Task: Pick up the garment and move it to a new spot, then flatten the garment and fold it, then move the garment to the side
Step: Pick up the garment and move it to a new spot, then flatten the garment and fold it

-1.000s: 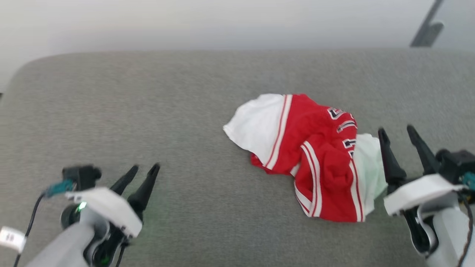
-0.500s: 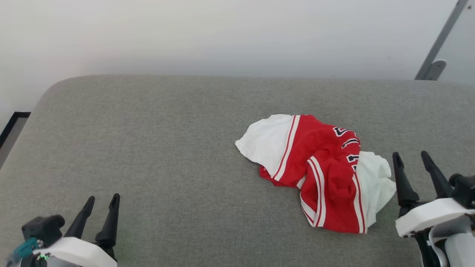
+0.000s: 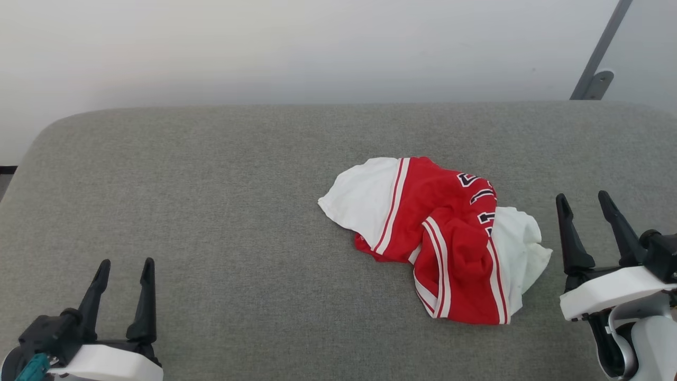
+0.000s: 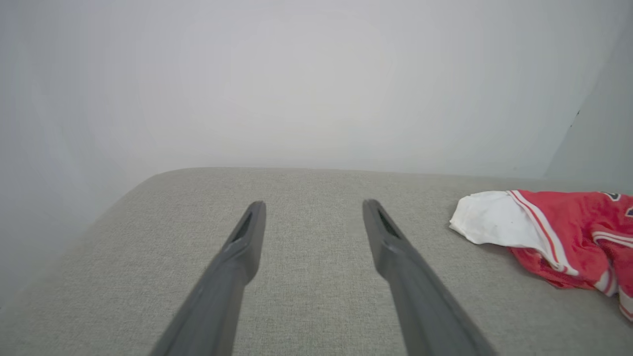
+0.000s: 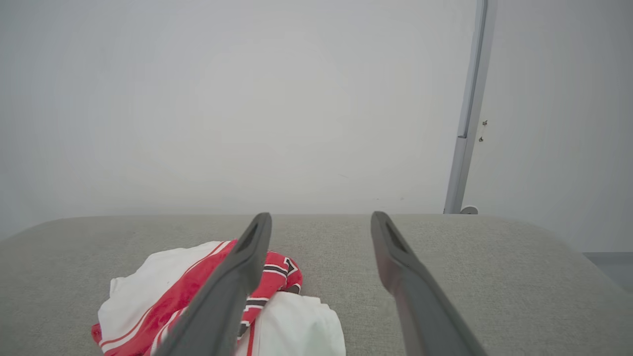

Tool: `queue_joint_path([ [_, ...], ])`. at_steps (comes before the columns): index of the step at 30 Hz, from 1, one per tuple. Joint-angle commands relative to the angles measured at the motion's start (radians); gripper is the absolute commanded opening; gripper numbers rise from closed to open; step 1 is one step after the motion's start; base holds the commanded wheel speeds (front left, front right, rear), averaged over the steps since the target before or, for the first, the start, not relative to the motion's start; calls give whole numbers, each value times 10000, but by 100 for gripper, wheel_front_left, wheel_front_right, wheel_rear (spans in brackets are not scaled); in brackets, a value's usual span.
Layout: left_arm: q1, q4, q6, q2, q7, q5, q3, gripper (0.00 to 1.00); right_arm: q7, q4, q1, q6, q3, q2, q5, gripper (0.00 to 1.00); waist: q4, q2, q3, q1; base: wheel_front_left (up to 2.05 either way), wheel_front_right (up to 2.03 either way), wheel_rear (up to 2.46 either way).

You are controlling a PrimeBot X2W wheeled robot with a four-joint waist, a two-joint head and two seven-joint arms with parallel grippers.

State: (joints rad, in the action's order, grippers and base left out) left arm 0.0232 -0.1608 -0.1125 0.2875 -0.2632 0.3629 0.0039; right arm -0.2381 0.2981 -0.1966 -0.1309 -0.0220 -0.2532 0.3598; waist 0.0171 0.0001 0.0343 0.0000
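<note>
The garment (image 3: 439,238), a red jersey with white-and-red striped trim, white lining and black lettering, lies crumpled on the grey cushion (image 3: 211,174), right of centre. In the left wrist view the garment (image 4: 554,232) lies at the right edge; in the right wrist view the garment (image 5: 198,296) lies at the lower left, partly behind a finger. My left gripper (image 3: 124,262) is open at the lower left, far from the cloth, with nothing between its fingers (image 4: 247,237). Just right of the cloth my right gripper (image 3: 583,197) stands open and empty, apart from it.
A pale wall (image 3: 317,47) rises directly behind the cushion. A grey metal post (image 3: 595,58) with a bracket stands at the back right. The cushion's rounded left corner (image 3: 47,132) drops off to a dark floor strip. Bare fabric spreads left of the jersey.
The head camera has shifted, so the whole picture moved. My left gripper has drawn back toward the lower left corner. The right gripper has risen a little and moved slightly away from the garment.
</note>
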Motion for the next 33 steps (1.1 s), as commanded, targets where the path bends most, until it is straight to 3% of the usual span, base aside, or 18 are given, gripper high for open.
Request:
queue_joint_path([
  [1, 111, 99, -66, -79, -19, -197, 158, 100, -64, -68, -88, 3, 37, -21, -81, 100, -45, -1, 41, 0, 0, 0, 0],
  [13, 169, 65, -189, -472, -20, -555, 520, 100, -111, 162, -109, 3, -156, -20, -289, 100, -116, -1, 186, 0, 0, 0, 0],
  [33, 3, 282, -173, -382, -20, -443, 316, 100, 191, 239, -435, 3, -408, -249, -302, 100, -163, -1, 493, 0, 0, 0, 0],
])
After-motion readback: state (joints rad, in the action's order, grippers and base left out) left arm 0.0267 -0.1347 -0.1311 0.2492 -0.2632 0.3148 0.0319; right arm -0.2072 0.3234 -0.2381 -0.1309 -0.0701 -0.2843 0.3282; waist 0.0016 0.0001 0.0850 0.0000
